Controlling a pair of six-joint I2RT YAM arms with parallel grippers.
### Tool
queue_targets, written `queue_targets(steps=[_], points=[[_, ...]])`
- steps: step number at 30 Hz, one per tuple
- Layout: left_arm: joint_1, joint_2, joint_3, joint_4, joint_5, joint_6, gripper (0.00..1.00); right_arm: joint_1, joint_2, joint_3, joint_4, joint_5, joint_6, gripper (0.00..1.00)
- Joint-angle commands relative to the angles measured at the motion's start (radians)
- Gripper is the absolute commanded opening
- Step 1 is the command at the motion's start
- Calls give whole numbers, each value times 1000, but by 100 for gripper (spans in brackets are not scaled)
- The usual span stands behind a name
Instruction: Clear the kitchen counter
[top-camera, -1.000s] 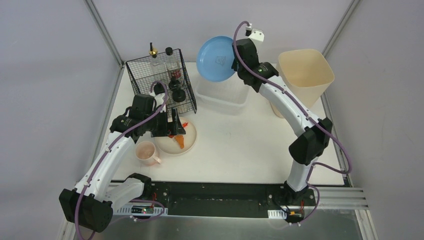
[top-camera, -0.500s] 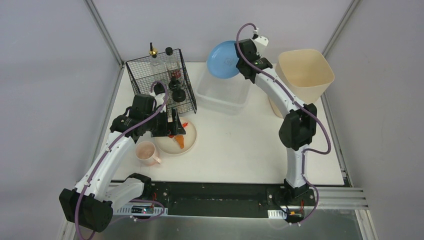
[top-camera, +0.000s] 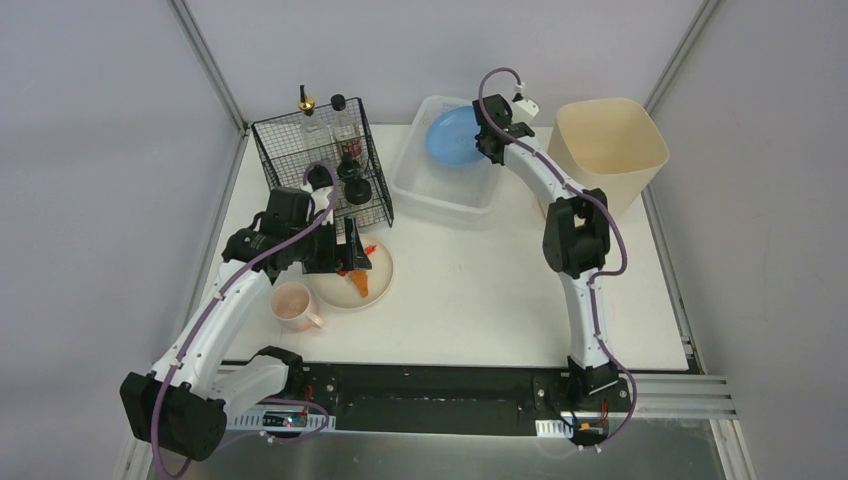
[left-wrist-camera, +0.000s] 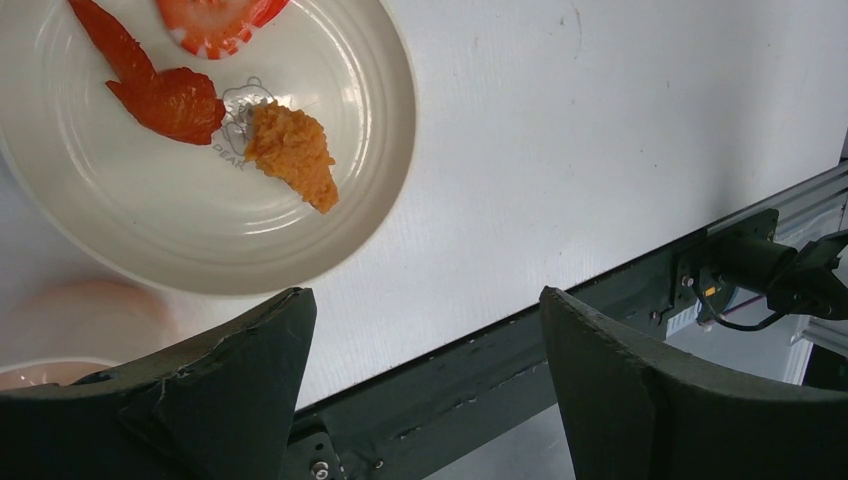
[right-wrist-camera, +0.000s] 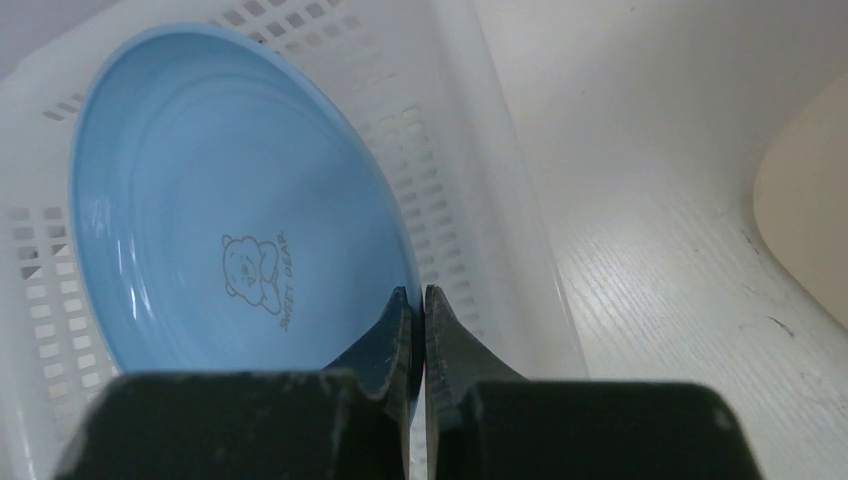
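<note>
Clamped right gripper (right-wrist-camera: 418, 300) on blue plate (right-wrist-camera: 230, 200) rim inside white perforated basket (right-wrist-camera: 470, 200), top centre. Held left gripper (left-wrist-camera: 422, 300) wide apart over cream plate (left-wrist-camera: 150, 230), centre left.

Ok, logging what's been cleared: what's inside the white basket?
A blue plate, tilted, its rim pinched by the right hand. Under it, the floor of the basket is hidden.

Both arms, the left arm (top-camera: 215, 320) and the right arm (top-camera: 585, 320), are built of smooth white link shells joined by bulky black joint housings. A purple cable (top-camera: 497, 70) loops along each. Their bases share a black plate (top-camera: 430, 395) at the near edge of the kitchen counter (top-camera: 470, 290). The fingers (left-wrist-camera: 620, 400) are matte black wedges with chipped edges.
</note>
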Motion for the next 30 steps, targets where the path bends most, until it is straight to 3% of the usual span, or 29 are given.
queue_targets(steps=[1,10,16,22,30], points=[[-11,5,-2,-3,-18,13,85,-13,32,72,23,-37,84,0],[-11,13,-1,-3,-17,13,85,-38,141,150,-4,-61,139,0],[-11,17,-2,-4,-19,15,85,-44,172,171,-8,-85,155,46],[-11,20,-2,-6,-22,15,85,-43,128,125,17,-111,159,57],[-11,20,-1,-7,-27,15,85,-26,7,65,-8,-150,109,61]])
